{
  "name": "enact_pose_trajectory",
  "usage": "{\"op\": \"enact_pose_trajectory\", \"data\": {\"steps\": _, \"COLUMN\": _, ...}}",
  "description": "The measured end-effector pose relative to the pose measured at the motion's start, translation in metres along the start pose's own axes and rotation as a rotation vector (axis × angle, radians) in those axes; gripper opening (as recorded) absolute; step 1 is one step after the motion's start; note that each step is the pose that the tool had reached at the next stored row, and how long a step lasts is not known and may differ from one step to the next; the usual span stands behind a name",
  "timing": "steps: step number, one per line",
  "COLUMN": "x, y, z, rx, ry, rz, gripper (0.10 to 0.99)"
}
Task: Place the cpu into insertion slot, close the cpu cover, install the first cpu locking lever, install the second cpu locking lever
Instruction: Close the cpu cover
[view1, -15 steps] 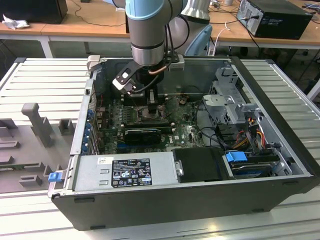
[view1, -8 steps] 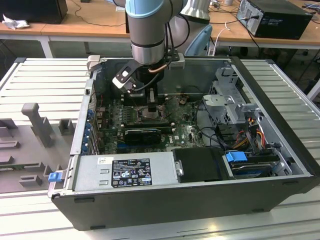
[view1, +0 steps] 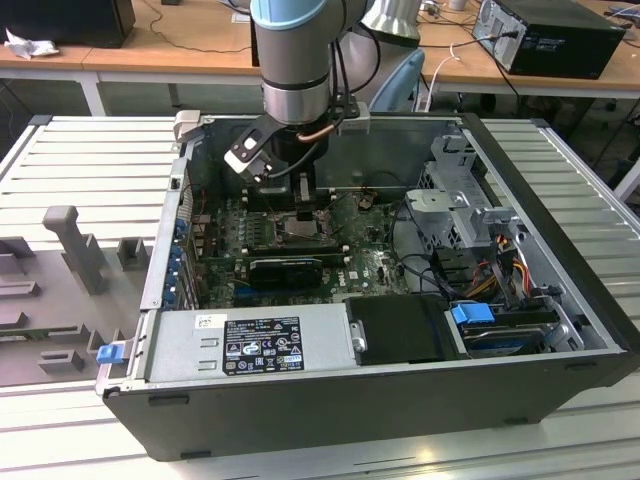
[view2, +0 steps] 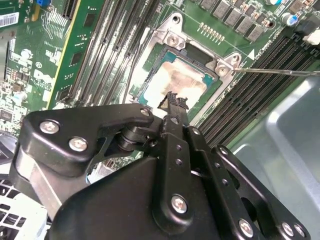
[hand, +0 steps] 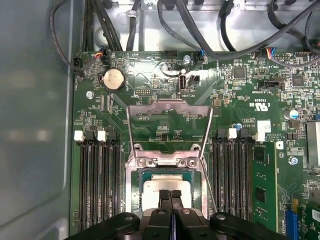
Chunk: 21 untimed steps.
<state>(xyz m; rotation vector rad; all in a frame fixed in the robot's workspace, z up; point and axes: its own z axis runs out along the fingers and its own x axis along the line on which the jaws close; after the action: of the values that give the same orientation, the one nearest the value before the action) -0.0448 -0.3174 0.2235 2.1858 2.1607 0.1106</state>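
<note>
The cpu (hand: 161, 183) is a pale tan-silver square lying flat in the black-framed insertion slot (hand: 141, 176); it also shows in the second wrist view (view2: 175, 80). My gripper (hand: 170, 194) hovers right over the chip with its two black fingers pressed together and nothing between them, and its tips (view2: 174, 98) sit just above the chip's near edge. The cpu cover (hand: 168, 106), a thin silver frame with a large window, stands swung open from its hinge at the slot's far edge. In the exterior view the gripper (view1: 304, 208) reaches down to the insertion slot (view1: 300, 228) mid-board.
Long black memory slots (hand: 99, 185) flank the socket on both sides (hand: 234, 180). A thin metal lever rod (view2: 280, 71) sticks out beside the socket. A black expansion card (view1: 288, 268) lies nearer the power supply (view1: 250, 345). Cables (hand: 200, 30) run along the board's far edge.
</note>
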Motion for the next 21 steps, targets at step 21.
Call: {"op": "enact_pose_trajectory", "data": {"steps": 21, "x": -0.0001, "y": 0.0188, "z": -0.0193, "rx": 0.047, "ry": 0.0151, "rz": 0.002, "gripper": 0.106}}
